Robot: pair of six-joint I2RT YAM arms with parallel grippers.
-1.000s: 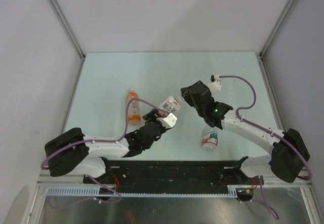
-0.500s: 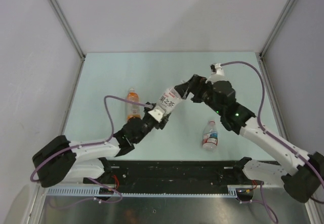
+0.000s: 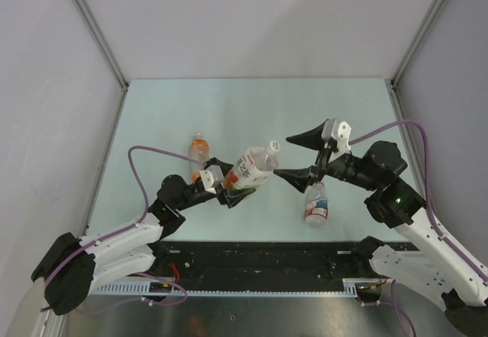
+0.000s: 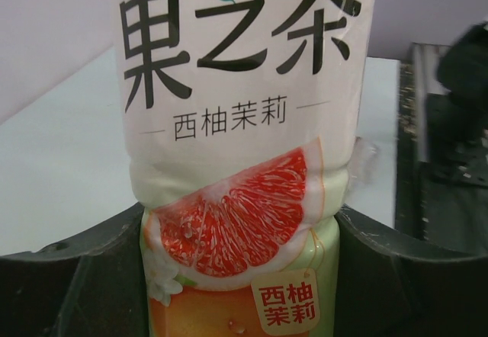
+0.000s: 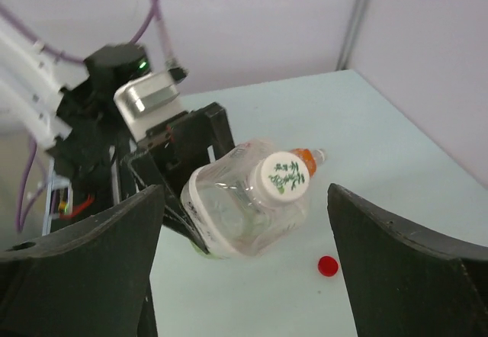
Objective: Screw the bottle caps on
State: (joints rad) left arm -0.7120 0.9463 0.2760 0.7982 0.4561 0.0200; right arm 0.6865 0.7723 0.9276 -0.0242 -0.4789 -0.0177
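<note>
My left gripper [image 3: 229, 184] is shut on the white-labelled bottle [image 3: 248, 171], holding its lower body tilted above the table. In the left wrist view the label with dark print [image 4: 236, 85] fills the frame between the black fingers [image 4: 69, 276]. A white cap [image 5: 284, 177] sits on this bottle's neck. My right gripper [image 3: 296, 158] stands open just right of the cap, touching nothing, with the bottle [image 5: 244, 207] facing it between the wide fingers. A red cap [image 5: 328, 265] lies on the table. The orange bottle [image 3: 198, 154] lies at the left. The red-and-white labelled bottle [image 3: 316, 203] lies under my right arm.
The pale green table [image 3: 252, 108] is fenced by grey walls at the back and both sides. A black rail [image 3: 259, 257] runs along the near edge between the arm bases. Purple cables loop off both arms.
My right gripper has opened, let go of the white cap and drawn back to the right. The left arm has lifted the bottle higher.
</note>
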